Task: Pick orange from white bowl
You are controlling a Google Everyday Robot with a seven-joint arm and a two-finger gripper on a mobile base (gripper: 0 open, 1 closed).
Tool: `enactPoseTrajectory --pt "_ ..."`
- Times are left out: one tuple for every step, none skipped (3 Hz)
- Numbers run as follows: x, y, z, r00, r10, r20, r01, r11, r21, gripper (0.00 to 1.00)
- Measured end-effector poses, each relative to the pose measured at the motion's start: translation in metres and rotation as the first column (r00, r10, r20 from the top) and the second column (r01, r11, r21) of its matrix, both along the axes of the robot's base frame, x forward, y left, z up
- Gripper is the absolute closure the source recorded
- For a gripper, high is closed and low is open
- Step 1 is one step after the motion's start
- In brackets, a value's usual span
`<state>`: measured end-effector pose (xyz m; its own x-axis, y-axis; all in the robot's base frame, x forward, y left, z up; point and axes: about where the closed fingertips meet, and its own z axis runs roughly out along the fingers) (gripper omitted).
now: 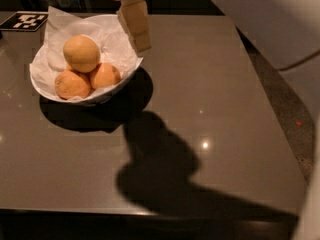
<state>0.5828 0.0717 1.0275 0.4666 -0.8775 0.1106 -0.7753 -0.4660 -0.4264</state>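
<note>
The orange (81,53) is the largest, pale yellowish fruit and lies on top in the white bowl (39,84) at the table's back left. The bowl is lined with crinkled white paper (62,26). Two smaller, deeper-orange fruits (72,84) (105,75) lie in front of and below the orange. My gripper (136,26) hangs from the top edge of the view, cream-coloured and tilted. It hovers over the bowl's right rim, to the right of the orange and apart from it.
A black-and-white marker tag (25,20) lies at the table's back left corner. The dark glossy table (210,84) carries the arm's large shadow (160,169) in front of the bowl. Beyond the table's right edge is speckled floor (285,104).
</note>
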Motion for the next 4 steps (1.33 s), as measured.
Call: enactPoseTrajectory --pt "0.018 0.026 -0.01 0.9967 0.08 -0.011 -0.08 0.996 -0.049 0.0" --pt "0.033 0.043 -0.024 0.993 0.114 -0.029 -0.116 0.99 -0.077 0.0" --pt "0.039 0.055 -0.042 0.9894 0.132 -0.06 -0.138 0.986 -0.095 0.05" --pt "0.039 0.066 -0.058 0.9845 0.153 -0.086 -0.162 0.98 -0.115 0.14"
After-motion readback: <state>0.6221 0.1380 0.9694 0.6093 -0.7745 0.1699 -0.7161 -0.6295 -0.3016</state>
